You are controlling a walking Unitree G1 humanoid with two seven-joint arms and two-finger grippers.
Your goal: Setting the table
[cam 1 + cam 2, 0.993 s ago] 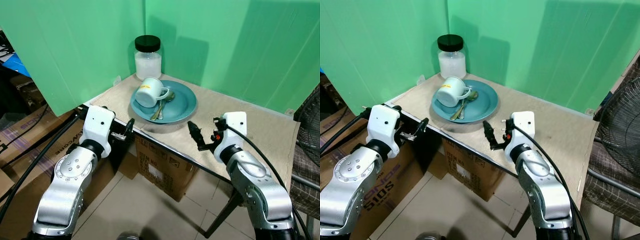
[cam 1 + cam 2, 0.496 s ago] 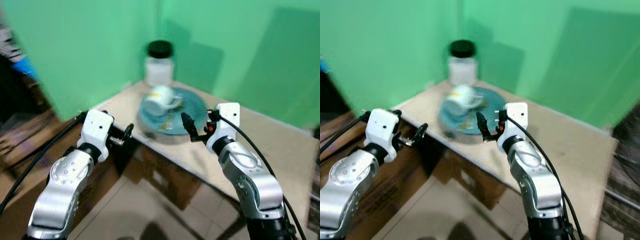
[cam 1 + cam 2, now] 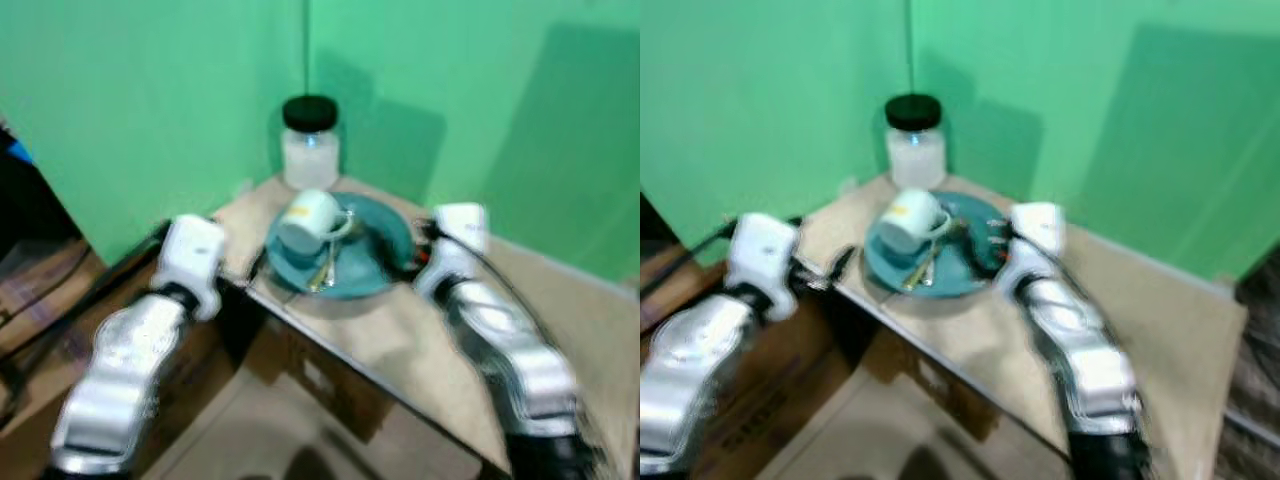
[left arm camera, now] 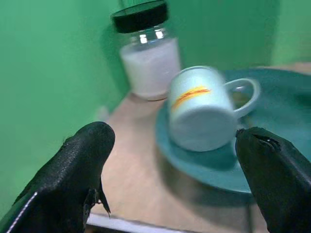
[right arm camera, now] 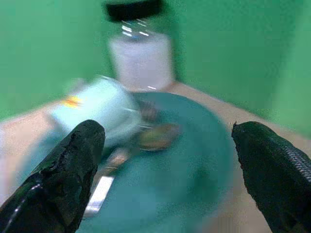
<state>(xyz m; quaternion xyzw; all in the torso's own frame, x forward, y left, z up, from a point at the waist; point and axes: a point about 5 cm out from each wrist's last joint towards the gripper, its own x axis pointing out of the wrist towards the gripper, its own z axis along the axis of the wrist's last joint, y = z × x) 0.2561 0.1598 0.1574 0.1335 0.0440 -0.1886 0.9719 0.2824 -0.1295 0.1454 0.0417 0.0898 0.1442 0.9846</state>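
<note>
A teal plate (image 3: 378,268) sits on the cloth-covered table (image 3: 410,335) near the green corner. On it a white mug (image 3: 306,220) with a yellow mark lies on its side, beside metal spoons (image 3: 326,268). My left gripper (image 4: 170,135) is open at the plate's left edge, its fingers (image 4: 85,160) spread wide and pointing at the mug (image 4: 201,109). My right gripper (image 5: 169,132) is open at the plate's right rim and faces the spoons (image 5: 146,141) and the mug (image 5: 97,109). Nothing is held. The head views are blurred.
A glass jar (image 3: 310,142) with a black lid and white contents stands behind the plate in the corner. Green panels wall in the table's far sides. Cardboard boxes (image 3: 330,385) sit under the table and on the floor to the left.
The camera has moved in and the picture has blurred. Both grippers have gone forward: the right from the table's front edge to the plate's right rim, the left up to its left edge.
</note>
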